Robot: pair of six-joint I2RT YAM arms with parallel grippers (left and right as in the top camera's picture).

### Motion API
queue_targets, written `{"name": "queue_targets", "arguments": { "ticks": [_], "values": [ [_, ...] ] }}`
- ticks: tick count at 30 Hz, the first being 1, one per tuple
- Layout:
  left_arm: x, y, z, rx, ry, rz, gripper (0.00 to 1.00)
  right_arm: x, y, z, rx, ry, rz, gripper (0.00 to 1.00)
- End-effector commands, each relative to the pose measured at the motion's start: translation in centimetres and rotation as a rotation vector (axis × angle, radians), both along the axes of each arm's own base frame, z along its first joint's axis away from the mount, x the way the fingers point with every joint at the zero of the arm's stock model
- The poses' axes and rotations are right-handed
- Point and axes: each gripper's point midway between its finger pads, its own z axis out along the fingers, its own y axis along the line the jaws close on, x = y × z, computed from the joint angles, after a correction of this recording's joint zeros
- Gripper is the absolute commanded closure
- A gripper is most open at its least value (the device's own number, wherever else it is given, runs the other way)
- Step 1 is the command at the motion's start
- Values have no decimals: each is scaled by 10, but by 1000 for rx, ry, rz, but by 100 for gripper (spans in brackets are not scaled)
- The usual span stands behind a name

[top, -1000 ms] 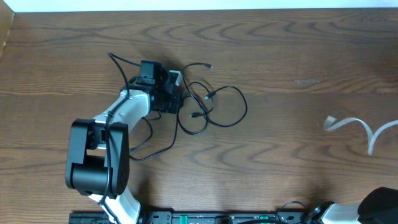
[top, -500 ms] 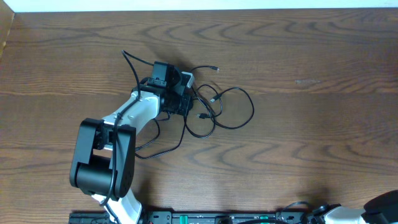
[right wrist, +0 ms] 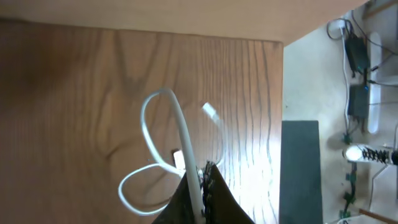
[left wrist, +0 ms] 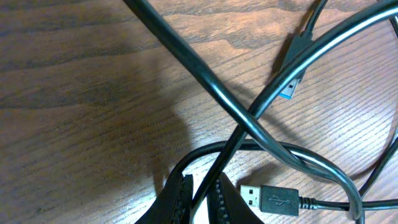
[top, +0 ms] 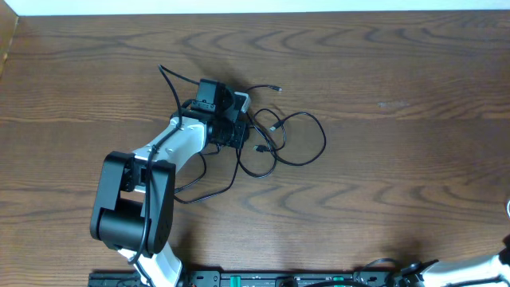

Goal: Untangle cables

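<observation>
The black cable (top: 323, 143) lies in loose loops on the wooden table right of the left arm. My left gripper (top: 239, 127) is shut on a strand of it. In the left wrist view the fingers (left wrist: 200, 196) pinch the black cable (left wrist: 205, 68), and its USB plug (left wrist: 273, 199) lies just right of them. My right gripper (right wrist: 202, 183) is shut on the white cable (right wrist: 185, 137) and holds it above the table's right end. The white cable hangs in curls with its plug free. The right gripper is outside the overhead view.
The left arm's own thicker black wire (top: 203, 191) runs up along the arm and loops near the gripper. In the right wrist view the table's edge (right wrist: 283, 112) runs close by, with a dark panel (right wrist: 300, 168) and floor beyond it.
My left gripper dragged the black cable a little right and down, then held still. My right gripper carried the white cable off the overhead view's right edge.
</observation>
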Motion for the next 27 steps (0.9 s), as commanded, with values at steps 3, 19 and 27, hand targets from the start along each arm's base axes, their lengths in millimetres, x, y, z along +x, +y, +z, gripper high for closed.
{"name": "queue_targets", "arguments": {
  "ticks": [3, 19, 27],
  "values": [
    [-6, -5, 5, -20, 12, 8, 86, -7, -20, -37, 41, 54, -50, 99],
    [-8, -13, 6, -24, 5, -7, 86, -8, -21, -127, 238, 111, -67, 78],
    [-7, -13, 6, -24, 3, -8, 86, 12, -14, -123, 267, 21, -23, 57]
  ]
}}
